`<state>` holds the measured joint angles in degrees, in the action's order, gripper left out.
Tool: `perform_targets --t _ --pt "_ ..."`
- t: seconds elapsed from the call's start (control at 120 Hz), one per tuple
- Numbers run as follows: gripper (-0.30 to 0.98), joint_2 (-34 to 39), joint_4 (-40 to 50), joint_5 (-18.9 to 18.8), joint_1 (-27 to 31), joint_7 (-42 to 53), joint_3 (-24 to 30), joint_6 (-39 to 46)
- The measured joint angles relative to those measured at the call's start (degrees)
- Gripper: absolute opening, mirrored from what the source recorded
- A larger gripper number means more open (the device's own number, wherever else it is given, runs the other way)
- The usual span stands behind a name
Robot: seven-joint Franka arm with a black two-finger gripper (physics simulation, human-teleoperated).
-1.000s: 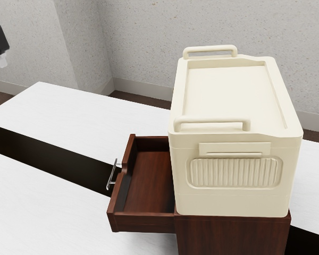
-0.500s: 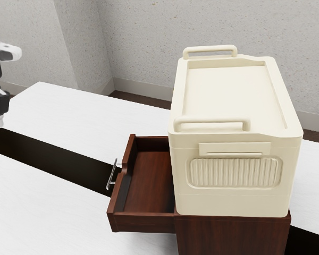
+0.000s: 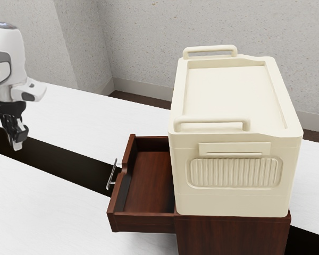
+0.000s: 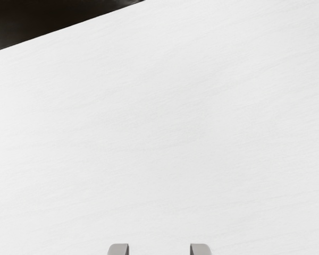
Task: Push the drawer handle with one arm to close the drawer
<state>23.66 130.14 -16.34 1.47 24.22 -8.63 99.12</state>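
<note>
The end effector (image 3: 16,146) hangs at the left of the exterior view's frame, pointing down, at the end of the white arm (image 3: 8,66), which reaches in from the upper left. Its fingers (image 4: 118,249) stand spread, and in the wrist view white tabletop shows through the gap between them; it grips nothing.

The drawer (image 3: 149,180) juts well out of the dark reddish-brown wooden cabinet (image 3: 231,235), left of the frame's lower centre, and its inside is bare. The drawer handle (image 3: 111,174), a thin silvery metal bar, sits on the outer face of the drawer's front, toward the exterior view's left. The end effector is well apart from it, farther left and somewhat higher in the frame.

On top of the cabinet, right of centre, rests a large cream-coloured box (image 3: 234,95) with a recessed lid, a raised bar handle along each of two opposite edges, and a ribbed panel on the side toward the camera. The table (image 3: 48,202) is white, and a dark strip (image 3: 64,163) runs across it from the left edge down toward the drawer; in the wrist view, part of a dark area borders the white surface. Behind everything stands a speckled grey wall (image 3: 141,37).
</note>
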Motion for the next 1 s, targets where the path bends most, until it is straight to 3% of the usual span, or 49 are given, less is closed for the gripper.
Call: perform_targets --t 0.15,0.258,0.342,0.617,1.0 --pt "0.05 0.2 7.7 -0.1 -1.3 4.9 -0.8 9.9" --pt "0.02 -1.1 9.7 -0.2 -10.4 9.3 -11.7 17.3" --pt "0.01 -3.7 9.9 -0.5 -13.6 12.6 -14.7 22.2" --pt "-0.02 -9.6 10.0 -4.0 -20.0 20.7 -15.6 33.5" --pt "-0.02 -9.4 12.9 -4.1 -27.6 26.5 -15.6 37.5"
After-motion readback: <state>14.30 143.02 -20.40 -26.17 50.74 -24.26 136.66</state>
